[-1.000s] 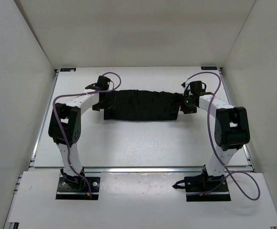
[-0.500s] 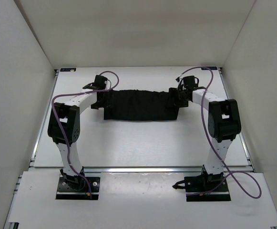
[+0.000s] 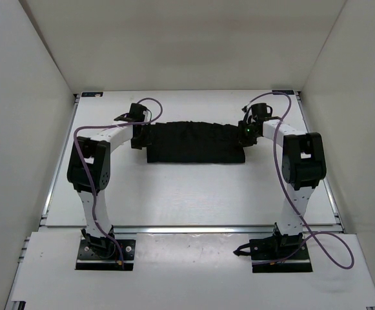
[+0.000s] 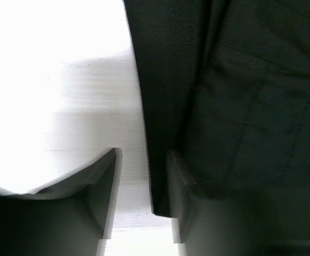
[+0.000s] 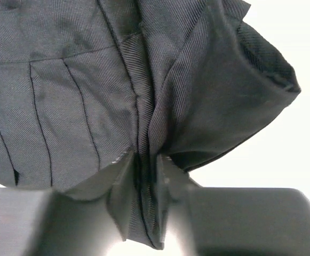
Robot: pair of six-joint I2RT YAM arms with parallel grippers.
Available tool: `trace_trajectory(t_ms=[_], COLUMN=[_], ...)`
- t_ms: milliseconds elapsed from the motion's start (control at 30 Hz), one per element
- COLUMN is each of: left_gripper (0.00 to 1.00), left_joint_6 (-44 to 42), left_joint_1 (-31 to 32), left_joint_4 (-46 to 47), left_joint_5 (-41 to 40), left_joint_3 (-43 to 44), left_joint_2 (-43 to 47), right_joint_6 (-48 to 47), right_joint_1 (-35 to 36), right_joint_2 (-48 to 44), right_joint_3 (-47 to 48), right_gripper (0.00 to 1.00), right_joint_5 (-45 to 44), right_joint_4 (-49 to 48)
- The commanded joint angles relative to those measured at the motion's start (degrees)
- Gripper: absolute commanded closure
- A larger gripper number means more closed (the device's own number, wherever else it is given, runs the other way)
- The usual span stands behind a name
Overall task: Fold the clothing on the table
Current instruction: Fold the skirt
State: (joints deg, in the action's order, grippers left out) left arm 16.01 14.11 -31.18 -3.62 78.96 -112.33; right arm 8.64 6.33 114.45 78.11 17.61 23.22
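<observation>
The black pleated clothing [image 3: 197, 142] lies as a wide flat band across the far half of the white table [image 3: 193, 194]. My left gripper [image 3: 139, 135] is at its left end. In the left wrist view the left gripper [image 4: 143, 154] is open, and the edge of the clothing [image 4: 240, 106] lies between the fingers against the right finger [image 4: 189, 208], with bare table beside the left one. My right gripper [image 3: 246, 132] is at the right end. In the right wrist view the right gripper [image 5: 145, 157] is shut on a bunched fold of the clothing [image 5: 64, 96].
White walls enclose the table on three sides. A silver rail [image 3: 193, 228] runs along the near edge in front of the arm bases. Purple cables [image 3: 84, 132] loop off both arms. Bare table [image 5: 283, 149] shows to the right of the pinched fold.
The right gripper has swung in onto the clothing's right end and closed on a fold. The left gripper's jaws have narrowed around the left edge, which now looks straighter.
</observation>
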Motion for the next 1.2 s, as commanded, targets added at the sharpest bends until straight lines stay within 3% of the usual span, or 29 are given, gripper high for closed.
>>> trace_trajectory(t_ms=[0, 33, 167, 200, 233, 300, 333, 367, 433, 500, 567, 700, 867, 1167], left_gripper=[0.53, 0.63, 0.84, 0.84, 0.84, 0.82, 0.81, 0.76, 0.66, 0.54, 0.5, 0.53, 0.58, 0.56], left_joint_6=[0.3, 0.4, 0.2, 0.0, 0.0, 0.1, 0.0, 0.0, -0.3, -0.8, -0.7, -0.5, -0.4, -0.5], left_joint_1=[0.3, 0.2, 1.3, 1.5, 2.1, 2.2, 2.2, 2.2, 1.9, 1.9, 1.4, 1.6, 2.5, 2.8], left_joint_4=[0.9, 0.8, -0.2, 0.1, 0.1, 0.2, 0.6, 0.5, 0.4, 0.7, 0.8, 1.1, 1.4, 1.3], left_joint_5=[1.2, 1.2, 0.9, 0.7, 0.7, 1.0, 1.2, 1.3, 1.0, 1.2, 1.4, 1.3, 2.0, 2.9], left_joint_3=[0.4, 0.4, -0.3, -0.9, -1.3, -2.0, -2.4, -2.6, -3.0, -3.4, -3.4, -3.7, -4.0, -3.4], left_joint_2=[0.2, 0.0, -0.2, -0.2, 0.1, 0.4, 0.4, 0.9, 1.0, 1.3, 1.4, 1.5, 1.7, 1.0], right_joint_6=[-1.0, -1.0, -0.7, -0.4, -0.6, -0.1, 0.3, 0.1, 0.1, 0.2, 0.3, 0.8, 3.7, 6.3], right_joint_1=[-0.3, -0.3, -0.9, -0.7, -1.0, -1.4, -1.5, -1.5, -1.9, -1.9, -1.9, -1.4, -2.8, -5.8], right_joint_2=[0.1, 0.2, -0.7, -1.4, -1.8, -2.8, -4.0, -4.2, -5.2, -5.4, -5.1, -5.0, -9.9, -15.2], right_joint_3=[1.3, 0.7, -0.7, -1.5, -2.2, -3.5, -4.3, -4.7, -5.3, -5.7, -5.8, -5.0, -6.8, -9.2], right_gripper=[0.9, 0.93, 0.99, 0.98, 0.91, 0.72, 0.57, 0.45, 0.35, 0.31, 0.31, 0.31, 0.3, 0.23], right_joint_5=[-0.6, -1.0, -1.5, -2.0, -1.8, -3.1, -3.2, -2.8, -2.9, -3.5, -3.5, -5.1, -0.3, 3.9], right_joint_4=[0.0, 0.1, 0.9, 0.9, 0.9, 1.4, 1.6, 1.2, 1.6, 1.2, 1.8, 4.1, 2.5, 1.7])
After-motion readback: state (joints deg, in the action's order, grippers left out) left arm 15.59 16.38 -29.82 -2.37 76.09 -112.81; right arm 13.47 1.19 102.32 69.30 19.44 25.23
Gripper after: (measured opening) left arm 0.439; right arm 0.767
